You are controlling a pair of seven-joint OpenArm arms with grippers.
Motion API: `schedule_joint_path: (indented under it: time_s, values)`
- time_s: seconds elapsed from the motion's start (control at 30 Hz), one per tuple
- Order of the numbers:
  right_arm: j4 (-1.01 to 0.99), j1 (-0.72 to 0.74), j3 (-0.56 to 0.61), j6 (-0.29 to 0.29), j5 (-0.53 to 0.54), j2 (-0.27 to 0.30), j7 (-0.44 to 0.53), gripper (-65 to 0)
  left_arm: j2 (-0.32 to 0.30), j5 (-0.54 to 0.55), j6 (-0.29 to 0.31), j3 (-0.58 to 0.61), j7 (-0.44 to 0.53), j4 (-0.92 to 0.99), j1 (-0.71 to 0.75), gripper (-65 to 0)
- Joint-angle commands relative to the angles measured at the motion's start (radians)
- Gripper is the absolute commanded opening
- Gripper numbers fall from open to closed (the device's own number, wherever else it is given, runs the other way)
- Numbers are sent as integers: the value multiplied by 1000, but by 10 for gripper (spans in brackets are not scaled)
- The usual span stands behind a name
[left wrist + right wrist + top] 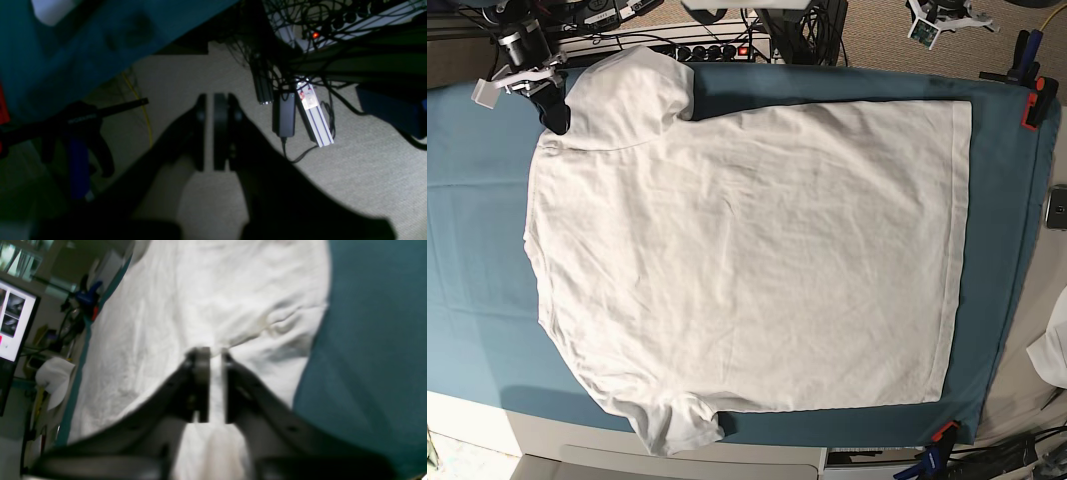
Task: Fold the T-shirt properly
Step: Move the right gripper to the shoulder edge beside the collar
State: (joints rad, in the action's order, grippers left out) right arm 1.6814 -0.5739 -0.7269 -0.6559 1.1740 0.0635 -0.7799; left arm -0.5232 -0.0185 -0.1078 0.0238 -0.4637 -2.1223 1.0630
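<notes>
The white T-shirt (747, 260) lies spread flat on the teal table cloth (477, 250), collar end to the left and hem to the right. My right gripper (555, 112) sits at the shirt's back-left corner, beside the upper sleeve (632, 90). In the right wrist view its jaws (217, 353) stand slightly apart over the T-shirt (200, 300), with white fabric showing in the gap. My left gripper (210, 100) hangs off the table over the carpet, its fingers nearly touching and holding nothing. The left arm is partly in the base view, at the top right edge.
An orange-and-black clamp (1035, 100) and a blue one (932, 462) pin the cloth at the right edge. Cables and a power strip (707, 50) run behind the table. On the floor lie a power adapter (284, 115) and an aluminium bar (315, 116).
</notes>
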Motion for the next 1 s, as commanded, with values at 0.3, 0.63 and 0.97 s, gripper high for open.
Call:
schedule_joint_path:
  time_s: [0.3, 0.63, 0.97]
  values:
    - [15, -31, -34, 0, 40, -106, -31, -375, -3, -8, -4, -3, 15, -15, 14, -626]
    - [15, -42, -144, 0, 33, -144, -32, -375, -4, -9, -4, -3, 15, -15, 14, -626]
    - [-45, -33, -175, 21, 19, -144, -21, -375, -4, -9, -7, -3, 18, -15, -24, -626]
